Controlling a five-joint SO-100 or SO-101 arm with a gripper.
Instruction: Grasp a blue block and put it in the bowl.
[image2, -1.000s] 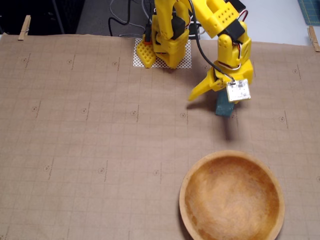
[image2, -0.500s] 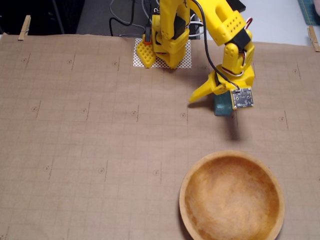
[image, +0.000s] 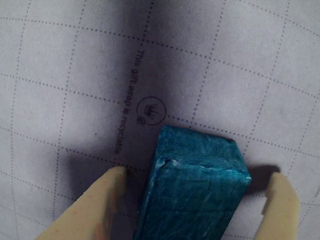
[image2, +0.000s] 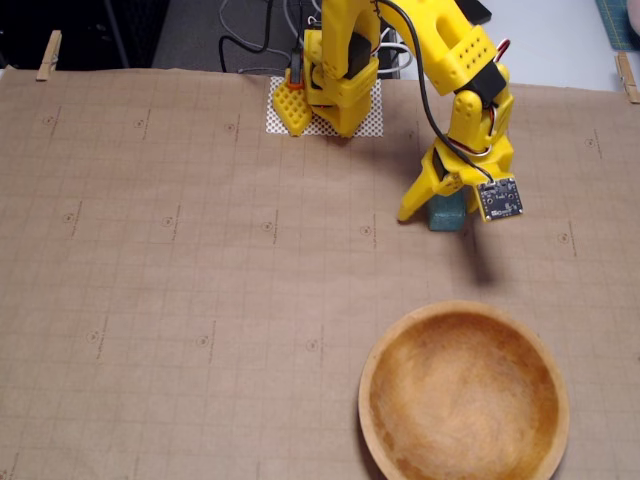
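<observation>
While its two pale yellow fingers stand spread on either side of the small teal-blue rectangular block (image: 197, 180), the yellow two-finger gripper (image: 197, 197) is open and grips nothing; narrow gaps show on both sides in the wrist view. That rough-surfaced block (image2: 446, 212) rests on the brown gridded wrapping paper (image2: 180, 300), well apart from the large round orange-brown wooden bowl (image2: 463, 392), which sits near the lower edge of the fixed view.
</observation>
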